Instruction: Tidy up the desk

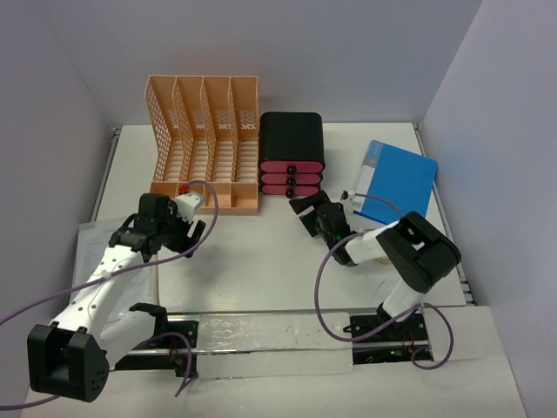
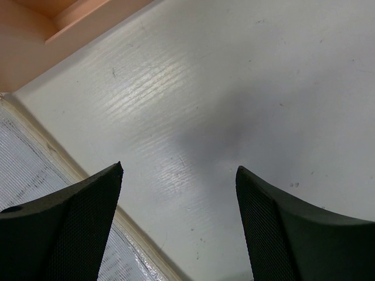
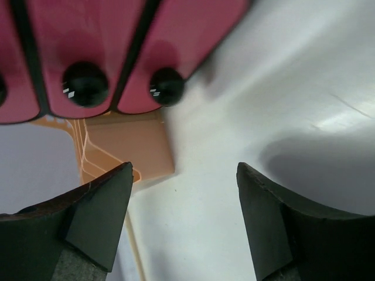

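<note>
Right gripper [image 3: 184,171] is gaping empty before the black box with pink drawers [image 3: 76,29] (round black knobs [image 3: 85,84] ahead-left); advancing risks shoving it. Left gripper [image 2: 179,170] is hanging open.

Rack [image 2: 35,35]: the left wrist view shows only a peach corner, cut by its top edge.
Drawer box [image 3: 117,47]: blurred up close in the right wrist view, where we see the pink fronts, cropped at top.
Blue folder [image 1: 400,178]: right arm [image 1: 418,252] hides part of its near edge from us.
Clear sleeve [image 1: 91,248]: left arm [image 1: 96,296] covers part.
</note>
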`<action>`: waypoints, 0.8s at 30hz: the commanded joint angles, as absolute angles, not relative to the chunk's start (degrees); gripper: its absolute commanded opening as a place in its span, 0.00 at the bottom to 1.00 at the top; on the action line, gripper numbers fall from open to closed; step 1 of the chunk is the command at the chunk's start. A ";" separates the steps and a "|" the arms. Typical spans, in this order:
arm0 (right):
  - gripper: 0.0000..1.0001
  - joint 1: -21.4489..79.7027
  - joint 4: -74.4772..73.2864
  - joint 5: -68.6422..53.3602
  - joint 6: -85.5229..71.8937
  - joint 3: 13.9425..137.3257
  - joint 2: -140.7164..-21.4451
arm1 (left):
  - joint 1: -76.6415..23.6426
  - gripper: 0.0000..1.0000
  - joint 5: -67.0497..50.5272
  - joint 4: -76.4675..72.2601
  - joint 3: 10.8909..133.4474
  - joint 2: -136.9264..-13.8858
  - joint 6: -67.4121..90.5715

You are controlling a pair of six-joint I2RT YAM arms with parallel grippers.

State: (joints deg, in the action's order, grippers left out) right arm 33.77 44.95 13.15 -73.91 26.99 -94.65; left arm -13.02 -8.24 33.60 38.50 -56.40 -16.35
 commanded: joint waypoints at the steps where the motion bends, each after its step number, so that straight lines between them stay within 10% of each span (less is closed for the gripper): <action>1: 0.77 33.10 63.71 14.44 -85.83 22.53 -97.89 | -12.66 0.84 -9.84 33.81 41.04 -54.93 -17.05; 24: 0.63 30.06 64.60 16.86 -92.98 34.49 -113.95 | -12.50 0.84 -9.30 34.00 40.69 -55.35 -17.23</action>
State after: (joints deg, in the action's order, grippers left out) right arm 30.37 62.09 15.42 -90.83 32.44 -111.85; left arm -12.99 -8.38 34.06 38.50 -55.51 -16.77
